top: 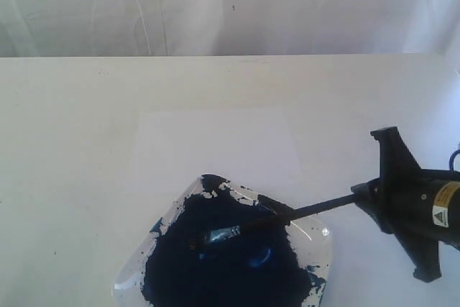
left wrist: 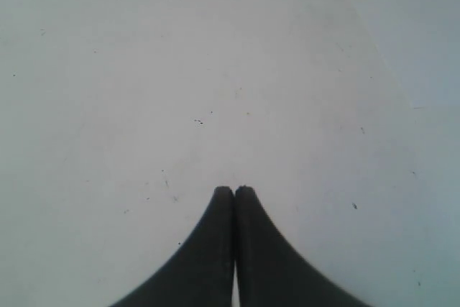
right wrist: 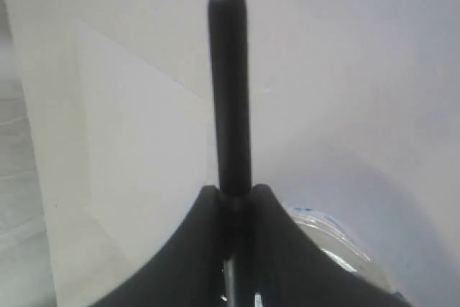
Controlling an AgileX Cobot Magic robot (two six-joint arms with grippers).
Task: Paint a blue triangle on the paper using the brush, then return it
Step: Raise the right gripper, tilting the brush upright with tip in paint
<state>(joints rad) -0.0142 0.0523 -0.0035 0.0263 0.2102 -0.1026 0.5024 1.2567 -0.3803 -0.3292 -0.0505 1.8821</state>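
My right gripper (top: 365, 198) is shut on the black handle of the brush (top: 316, 208), which slants down to the left. Its silver ferrule (top: 223, 234) and tip lie in the dark blue paint pool (top: 215, 267). In the right wrist view the handle (right wrist: 230, 91) sticks out past the closed fingertips of the right gripper (right wrist: 235, 190); the bristles are hidden there. The pale paper (top: 215, 141) lies just beyond the tray and also shows in the right wrist view (right wrist: 129, 149). No blue triangle shows on it. My left gripper (left wrist: 234, 190) is shut and empty over bare tabletop.
The square clear paint tray (top: 325, 239), smeared with blue, sits at the front centre of the cream table; its edge also shows beside the right fingers (right wrist: 338, 246). A white backdrop (top: 230, 5) rises behind the table's far edge.
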